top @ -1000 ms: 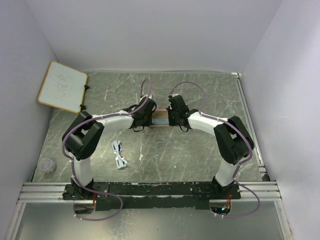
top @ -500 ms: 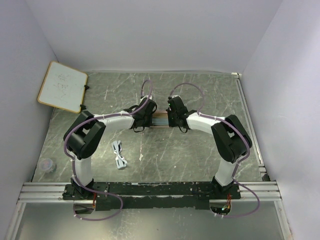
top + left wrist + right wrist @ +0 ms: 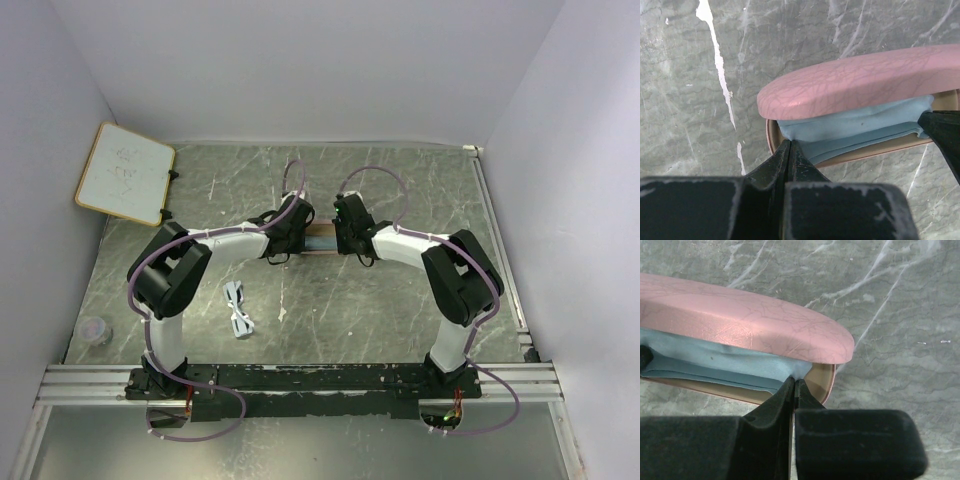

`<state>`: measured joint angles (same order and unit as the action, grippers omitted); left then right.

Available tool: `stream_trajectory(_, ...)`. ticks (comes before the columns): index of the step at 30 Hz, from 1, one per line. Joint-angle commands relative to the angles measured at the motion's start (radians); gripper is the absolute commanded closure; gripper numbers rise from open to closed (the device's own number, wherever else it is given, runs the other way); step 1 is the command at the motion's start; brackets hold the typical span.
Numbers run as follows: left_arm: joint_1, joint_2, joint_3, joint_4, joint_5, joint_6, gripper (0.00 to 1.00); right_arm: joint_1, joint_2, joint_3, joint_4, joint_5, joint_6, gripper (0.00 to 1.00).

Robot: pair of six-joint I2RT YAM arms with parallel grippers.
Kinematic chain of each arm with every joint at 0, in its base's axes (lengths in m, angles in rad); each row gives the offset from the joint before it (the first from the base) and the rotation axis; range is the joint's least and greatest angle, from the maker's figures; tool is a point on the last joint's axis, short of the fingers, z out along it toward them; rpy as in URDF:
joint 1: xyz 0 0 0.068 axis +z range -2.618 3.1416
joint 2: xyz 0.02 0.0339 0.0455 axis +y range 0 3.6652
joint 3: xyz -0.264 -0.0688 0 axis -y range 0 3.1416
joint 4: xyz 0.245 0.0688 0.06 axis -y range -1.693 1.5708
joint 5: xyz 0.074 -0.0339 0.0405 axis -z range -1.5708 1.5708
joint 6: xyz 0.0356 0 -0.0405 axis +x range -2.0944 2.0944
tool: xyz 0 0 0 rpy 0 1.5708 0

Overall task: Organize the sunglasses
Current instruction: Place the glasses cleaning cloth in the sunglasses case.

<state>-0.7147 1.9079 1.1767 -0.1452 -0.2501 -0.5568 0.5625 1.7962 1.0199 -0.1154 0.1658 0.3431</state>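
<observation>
At the far left a whiteboard [image 3: 125, 172] leans against the wall, and nearer to us a small round pale object [image 3: 95, 330] sits on the marbled table [image 3: 400, 310].

The left arm rises from its base at the near edge, folds sharply at the elbow and then stretches its forearm inward and away towards the middle of the table. Under that forearm, near the left base, we see the sunglasses [image 3: 238, 309] lying flat on the table, well apart from both grippers.

The left gripper [image 3: 789, 150] points down at the left end of the pink case [image 3: 855, 80]. Its jaws are clenched together, their tips meeting at the case's lower rim where a corner of the light blue cloth [image 3: 855, 130] lies. We cannot tell whether they nip the cloth, the rim or nothing.

The case lies crosswise between the two grippers, its lid standing open, with the cloth folded inside and showing.

The right arm mirrors the left: up from its base, bent at the elbow, forearm reaching inward. The right gripper [image 3: 794, 387] meets the case's right end with its jaws also pressed shut, tips at the cloth's edge just beneath the lid. Again we cannot tell whether anything is pinched.
</observation>
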Motion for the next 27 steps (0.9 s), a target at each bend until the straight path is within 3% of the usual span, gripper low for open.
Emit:
stream_trajectory(1, 0.003, 0.007, -0.008, 0.010, -0.017, 0.011, 0.93, -0.003, -0.007, -0.008, -0.034, 0.076, -0.005, 1.00)
stream_trajectory(27, 0.002, -0.012, -0.030, -0.030, -0.081, -0.005, 0.93, 0.020, -0.009, 0.065, -0.082, 0.155, -0.031, 1.00)
